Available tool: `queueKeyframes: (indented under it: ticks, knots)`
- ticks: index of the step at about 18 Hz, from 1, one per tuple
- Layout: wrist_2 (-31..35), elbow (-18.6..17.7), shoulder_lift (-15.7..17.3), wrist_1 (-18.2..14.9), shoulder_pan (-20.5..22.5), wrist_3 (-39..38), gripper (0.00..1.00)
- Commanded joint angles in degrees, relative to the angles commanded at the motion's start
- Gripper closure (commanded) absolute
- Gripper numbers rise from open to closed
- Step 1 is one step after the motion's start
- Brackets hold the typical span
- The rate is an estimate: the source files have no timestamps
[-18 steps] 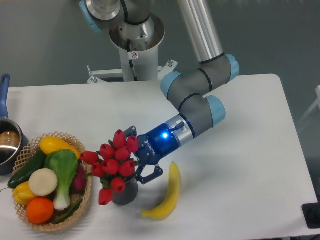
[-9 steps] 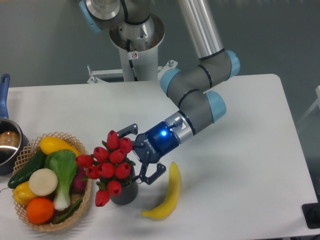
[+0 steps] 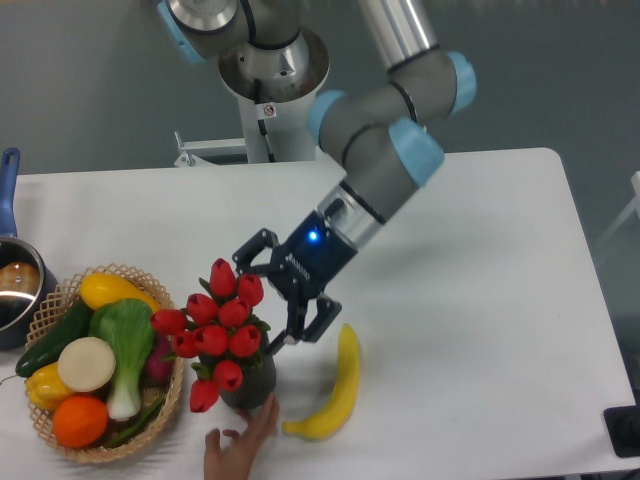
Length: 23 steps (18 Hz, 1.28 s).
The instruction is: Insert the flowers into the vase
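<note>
Human hand (image 3: 238, 447): bare fingers at the near edge, touching the base of the vase.

Vase (image 3: 250, 383): small dark grey cylinder, upright on the white table (image 3: 480, 300), mostly hidden by blooms. Contents: the flowers.

Flowers (image 3: 218, 325): bunch of glossy red closed tulip heads with green leaves, stems down in the vase, heads spreading wider than the vase and leaning toward the basket.

Banana (image 3: 335, 390): smooth yellow, curved, lying flat just right of the vase.

Basket (image 3: 172, 395): woven tan wicker, round, just left of the vase. Contents: orange, white onion, bok choy, cucumber, yellow lemon-like fruits, a purple item partly hidden.

Gripper (image 3: 279, 295): black two-finger unit with a blue light on its body, above and right of the vase, level with the tulip heads. Jaws spread wide apart, holding nothing; the lower finger lies close by the blooms, contact uncertain.

Pot (image 3: 15, 280): metal, blue handle, left of the basket at the frame edge.

Arm base (image 3: 270, 70): grey metal column behind the table, beyond the vase.
</note>
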Motion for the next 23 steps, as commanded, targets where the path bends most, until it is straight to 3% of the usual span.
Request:
queueKeyframes:
  ticks: [2, 6, 8, 10, 14, 16, 23]
  knots:
    - [9.15, -1.66, 3.43, -0.26, 0.70, -0.09, 0.00]
    - [19.80, -1.15, 10.28, -2.28, 1.14, 0.17, 0.00]
    - [25.33, -0.01, 13.54, -5.52, 1.58, 0.52, 0.00]
    - [28.42, 2.01, 15.91, -11.83, 3.24, 1.92, 0.00]
    - [30.62, 5.97, 16.80, -21.25, 6.41, 11.84, 0.00]
    - [31.86, 6.76, 17.24, -24.16, 7.47, 16.06, 0.00]
    - [31.86, 6.33, 17.68, -24.35, 8.53, 18.54, 0.00]
